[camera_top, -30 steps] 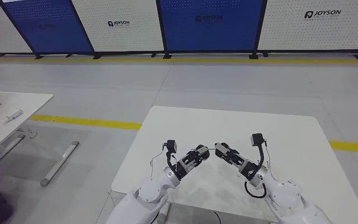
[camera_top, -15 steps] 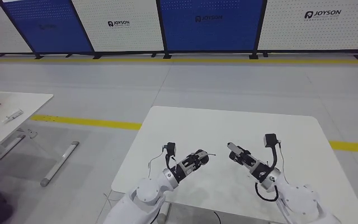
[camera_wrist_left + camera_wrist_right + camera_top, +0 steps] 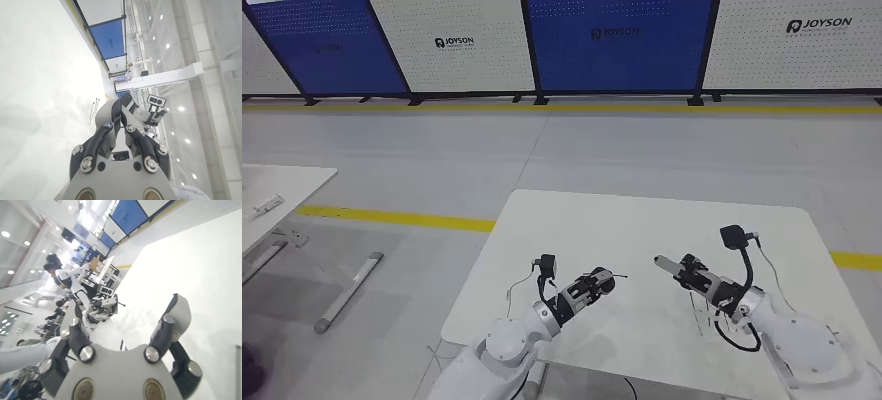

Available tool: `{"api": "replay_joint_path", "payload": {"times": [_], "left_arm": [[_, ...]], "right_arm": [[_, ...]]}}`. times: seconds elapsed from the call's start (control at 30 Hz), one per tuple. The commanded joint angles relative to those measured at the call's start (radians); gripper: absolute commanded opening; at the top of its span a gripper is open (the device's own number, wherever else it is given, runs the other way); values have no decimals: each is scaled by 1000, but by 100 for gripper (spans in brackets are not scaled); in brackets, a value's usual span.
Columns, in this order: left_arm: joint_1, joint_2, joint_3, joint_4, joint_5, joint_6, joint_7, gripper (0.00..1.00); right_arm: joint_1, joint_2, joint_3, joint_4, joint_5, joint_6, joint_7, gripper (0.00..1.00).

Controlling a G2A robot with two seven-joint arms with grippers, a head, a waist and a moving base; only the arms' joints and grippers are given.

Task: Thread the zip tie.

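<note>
My left gripper [image 3: 604, 281] hovers over the front middle of the white table [image 3: 642, 215], shut on a thin black zip tie [image 3: 618, 273] whose end sticks out past its tips. In the right wrist view that zip tie [image 3: 122, 304] juts from the left gripper [image 3: 112, 303]. In the left wrist view the left gripper [image 3: 120, 106] has its pads pressed together. My right gripper [image 3: 664, 264] hangs to the right of it, apart, open and holding nothing; its fingers [image 3: 177, 306] stand wide.
Several loose black zip ties [image 3: 95, 107] lie on the table beneath the right arm, also visible in the top view as loose zip ties [image 3: 700, 322]. The far half of the table is bare. A second white table [image 3: 272, 195] stands off to the left.
My right gripper has drawn away to the right from the left gripper; the two were nearly tip to tip a second ago. The left gripper has shifted slightly with the zip tie still in it.
</note>
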State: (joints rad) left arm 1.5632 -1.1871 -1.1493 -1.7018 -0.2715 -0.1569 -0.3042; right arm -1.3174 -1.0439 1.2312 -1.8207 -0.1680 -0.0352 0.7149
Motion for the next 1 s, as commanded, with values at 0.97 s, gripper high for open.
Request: {"api": "replay_joint_path", "payload": {"times": [0.97], "left_arm": [[0, 0, 0, 0, 0, 0, 0, 0]], "right_arm": [[85, 47, -8, -152, -508, 4, 390, 100]]}}
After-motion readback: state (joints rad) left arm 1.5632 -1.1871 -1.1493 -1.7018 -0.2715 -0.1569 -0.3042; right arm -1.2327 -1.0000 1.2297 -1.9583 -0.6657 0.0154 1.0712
